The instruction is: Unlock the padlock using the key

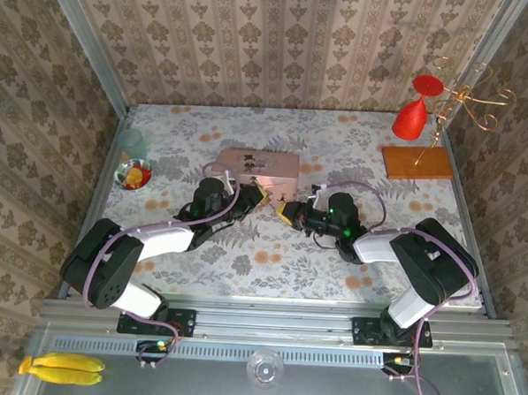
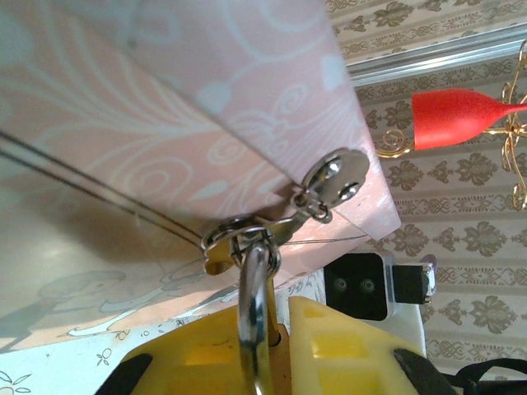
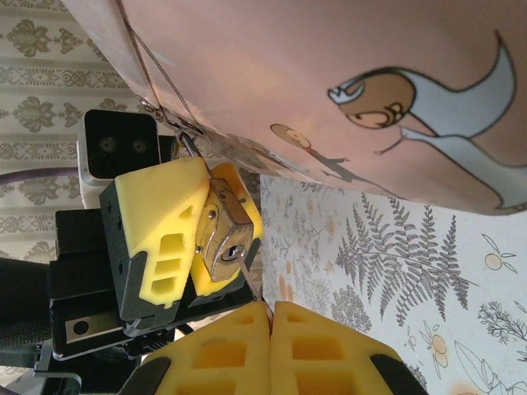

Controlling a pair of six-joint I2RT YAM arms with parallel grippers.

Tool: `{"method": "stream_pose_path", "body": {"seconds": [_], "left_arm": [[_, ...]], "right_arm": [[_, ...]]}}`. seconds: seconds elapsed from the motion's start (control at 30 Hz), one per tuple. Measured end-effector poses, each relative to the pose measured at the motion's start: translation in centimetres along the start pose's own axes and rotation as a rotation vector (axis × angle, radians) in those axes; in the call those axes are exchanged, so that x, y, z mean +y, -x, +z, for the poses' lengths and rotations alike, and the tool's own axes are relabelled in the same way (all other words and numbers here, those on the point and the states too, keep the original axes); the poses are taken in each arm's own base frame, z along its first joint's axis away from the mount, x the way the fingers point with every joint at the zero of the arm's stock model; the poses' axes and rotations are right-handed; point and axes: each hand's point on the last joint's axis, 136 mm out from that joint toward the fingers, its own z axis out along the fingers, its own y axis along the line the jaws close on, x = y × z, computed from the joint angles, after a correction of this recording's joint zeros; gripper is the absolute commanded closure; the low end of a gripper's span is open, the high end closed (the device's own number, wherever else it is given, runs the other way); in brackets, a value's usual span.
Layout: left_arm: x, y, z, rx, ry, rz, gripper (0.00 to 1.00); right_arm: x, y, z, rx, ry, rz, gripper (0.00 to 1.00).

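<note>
Obs., top view: both arms meet in front of the pink tin (image 1: 257, 166), at mid-table.

Left gripper (image 1: 259, 195): closed on the padlock (image 3: 224, 236). The brass body is clamped between its yellow fingers. The shackle (image 2: 255, 292) runs up from those fingers and through the ring of the tin's hasp (image 2: 333, 174), so the lock hangs at the tin's front edge, touching it.

Right gripper (image 3: 271, 317): fingers pressed together. A thin silvery blade, which I take to be the key (image 3: 249, 276), comes out from between them.

Key relation, right wrist view: the padlock sits at about 11 o'clock from the right fingertips and very near them. Its keyhole face is turned toward that gripper. The blade's long axis runs from 5 o'clock to 11 o'clock, and its tip is at the keyhole or just inside it. I cannot tell how deep it goes.

From above, the lock lies at about 10 o'clock from the right gripper and at 3 o'clock from the left.

Judgement: the left arm acts as the vise and the right arm does the work. The coming move depends on keeping the blade in line with the keyway, then twisting about that same axis. Any sideways lean could bend or jam so thin a key. The tin may also shift, since only the shackle ties it to the lock.
</note>
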Motion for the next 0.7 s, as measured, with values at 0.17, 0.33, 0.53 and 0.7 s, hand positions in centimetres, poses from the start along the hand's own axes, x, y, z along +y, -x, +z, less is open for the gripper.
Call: {"method": "stream_pose_path", "body": {"seconds": [0.17, 0.33, 0.53, 0.7], "left_arm": [[-0.13, -0.11, -0.03, 0.006, -0.005, 0.011, 1.00], [-0.21, -0.28, 0.01, 0.010, -0.006, 0.013, 1.00], [-0.27, -0.37, 0.06, 0.010, -0.006, 0.014, 1.00], [-0.33, -0.45, 0.20, 0.009, -0.006, 0.018, 1.00]], "right_arm": [[0.01, -0.03, -0.01, 0.001, 0.000, -0.004, 1.00], [0.02, -0.04, -0.01, 0.002, 0.000, -0.004, 1.00], [0.02, -0.08, -0.01, 0.004, 0.000, -0.004, 1.00], [0.04, -0.06, -0.02, 0.003, 0.001, -0.004, 1.00]]}}
